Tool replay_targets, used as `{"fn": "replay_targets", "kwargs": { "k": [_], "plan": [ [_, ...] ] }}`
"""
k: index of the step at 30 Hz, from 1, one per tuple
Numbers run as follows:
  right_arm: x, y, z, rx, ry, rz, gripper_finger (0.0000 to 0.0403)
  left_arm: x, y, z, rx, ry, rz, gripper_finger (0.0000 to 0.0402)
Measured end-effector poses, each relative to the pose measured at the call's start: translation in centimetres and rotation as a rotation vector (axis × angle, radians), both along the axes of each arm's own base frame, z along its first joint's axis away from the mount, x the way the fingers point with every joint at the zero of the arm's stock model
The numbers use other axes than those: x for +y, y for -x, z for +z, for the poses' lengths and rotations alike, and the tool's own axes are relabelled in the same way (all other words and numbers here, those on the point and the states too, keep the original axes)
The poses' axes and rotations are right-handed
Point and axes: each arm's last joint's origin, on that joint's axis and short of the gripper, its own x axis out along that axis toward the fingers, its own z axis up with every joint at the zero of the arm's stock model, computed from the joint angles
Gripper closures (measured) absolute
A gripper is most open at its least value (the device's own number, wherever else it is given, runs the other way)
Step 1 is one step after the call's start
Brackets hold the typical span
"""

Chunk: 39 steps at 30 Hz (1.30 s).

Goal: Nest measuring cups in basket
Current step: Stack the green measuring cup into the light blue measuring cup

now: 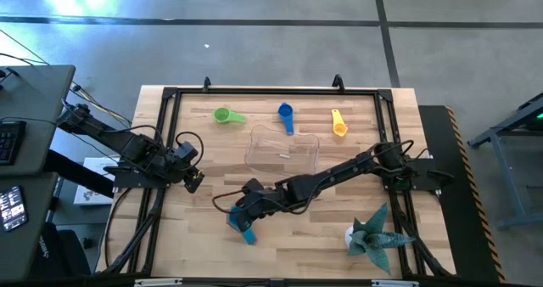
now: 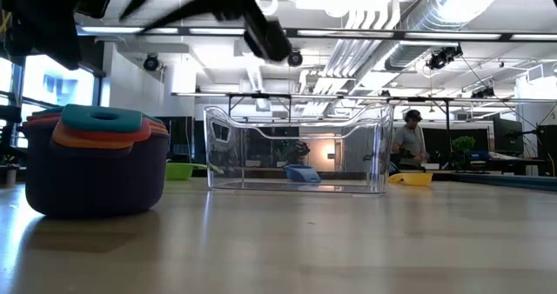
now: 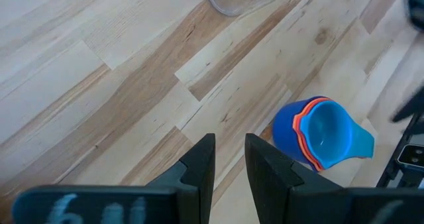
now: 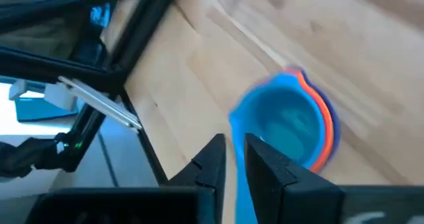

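Note:
A nested stack of measuring cups [image 1: 243,222], dark blue outside, orange within and teal on top, stands by its base on the table near the front edge [image 2: 96,159] [image 3: 318,134]. My right gripper [image 1: 248,204] hovers just above it, slightly open. The teal handle [image 4: 240,187] shows below the gap [image 4: 235,154], untouched. A green cup [image 1: 225,115], a blue cup [image 1: 286,115] and a yellow cup [image 1: 338,123] lie along the far side. The clear basket [image 1: 282,149] sits mid-table [image 2: 296,150]. My left gripper [image 1: 193,181] waits at the left, slightly open with nothing in it [image 3: 230,164].
A spiky teal-grey potted plant [image 1: 373,233] stands at the near right corner. A black frame [image 1: 271,90] runs round the wooden table top. Bare wood lies between the basket and the stack. A person stands in the room beyond the table [image 2: 407,142].

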Motion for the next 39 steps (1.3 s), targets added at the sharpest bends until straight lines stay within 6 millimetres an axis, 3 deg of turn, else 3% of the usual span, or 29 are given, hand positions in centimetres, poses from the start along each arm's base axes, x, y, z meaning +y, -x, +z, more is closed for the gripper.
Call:
{"fn": "replay_targets", "kwargs": {
  "k": [8, 17, 26, 39],
  "plan": [
    [-0.6, 0.3, 6.0, 0.011, 0.251, 0.012, 0.0371, 0.3, -0.1, 0.1, -0.042, -0.116, 0.027, 0.0328],
    [-3.1, 2.9, 12.7, 0.11, 0.469, -0.057, 0.0372, 1.9, -1.0, 0.4, -0.054, -0.319, -0.05, 0.0328],
    [-8.3, 4.4, 14.8, 0.166, 0.555, -0.036, 0.0372, 4.3, -2.5, 1.3, -0.097, -0.499, -0.099, 0.0324],
    [-18.1, 5.1, 15.6, 0.244, 0.596, 0.106, 0.0372, 10.7, -3.0, 2.7, -0.114, -0.667, 0.045, 0.0273]
  ]
}}
